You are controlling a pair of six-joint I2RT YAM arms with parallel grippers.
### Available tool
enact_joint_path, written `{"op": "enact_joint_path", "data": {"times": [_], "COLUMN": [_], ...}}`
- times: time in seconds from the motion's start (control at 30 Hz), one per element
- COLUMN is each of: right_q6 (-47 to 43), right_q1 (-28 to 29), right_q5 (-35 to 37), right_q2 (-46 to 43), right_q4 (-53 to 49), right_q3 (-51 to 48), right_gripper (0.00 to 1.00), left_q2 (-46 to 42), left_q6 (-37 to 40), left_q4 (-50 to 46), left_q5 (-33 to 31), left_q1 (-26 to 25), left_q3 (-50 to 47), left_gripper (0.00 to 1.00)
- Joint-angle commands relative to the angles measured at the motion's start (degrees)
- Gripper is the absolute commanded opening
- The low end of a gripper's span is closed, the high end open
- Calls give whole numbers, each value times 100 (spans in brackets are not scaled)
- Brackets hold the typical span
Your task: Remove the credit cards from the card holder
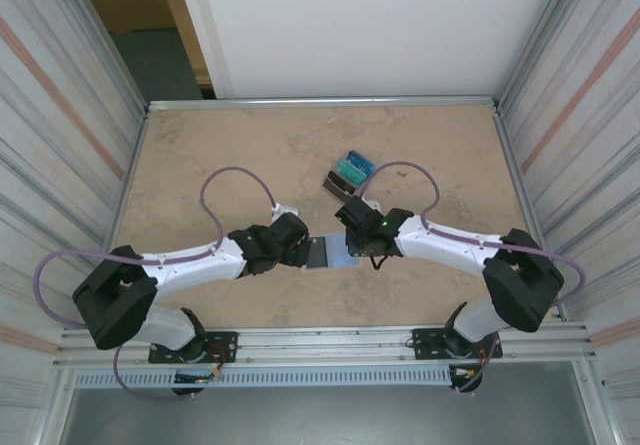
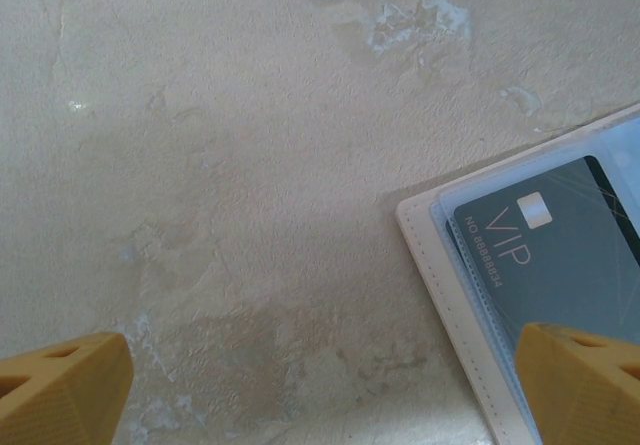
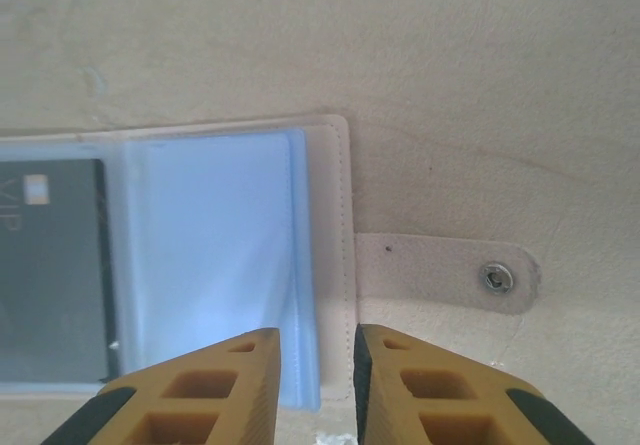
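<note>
The step in hand looks like drawing a card from the open card holder (image 1: 330, 253), which lies flat on the worktop (image 1: 230, 145) at centre frame in the overhead view, between the two arms. One dark grey card (image 2: 560, 255) marked VIP sits in its left sleeve; the right sleeve looks empty and pale blue.

The left claw (image 2: 320, 395) hangs spread wide just left of the holder, gripping nothing. The right claw (image 3: 318, 390) has its fingers part open astride the holder's right rim, beside the closing tab (image 3: 440, 270); it is not pinching the rim.

Next, I judge, the right claw must reach the grey card's edge and slide it out while the holder is steadied.

Counted: one holder, one card inside, two claws. A card pile (image 1: 350, 172), teal and dark, lies above centre; its number is unclear.
</note>
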Motion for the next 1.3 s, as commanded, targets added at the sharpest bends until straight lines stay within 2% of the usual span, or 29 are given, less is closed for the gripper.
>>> {"op": "enact_joint_path", "data": {"times": [0.0,0.27,0.63,1.27], "right_q6": [50,21,11,313], "right_q1": [-29,-41,-111,-479], "right_q5": [-21,-889,-1893,-2844], "right_q2": [-235,-162,605,1188], "right_q4": [-109,468,1087,2023], "right_q3": [28,46,283,26], "right_gripper": [23,20,21,22], "left_q2": [124,266,566,828], "left_q6": [84,15,-15,11], "left_q4": [-39,-19,102,-48], "left_q5": [-76,-106,-27,-62], "left_q1": [-59,-67,-66,-65], "left_q3": [166,136,136,144], "left_gripper": [99,99,99,99]}}
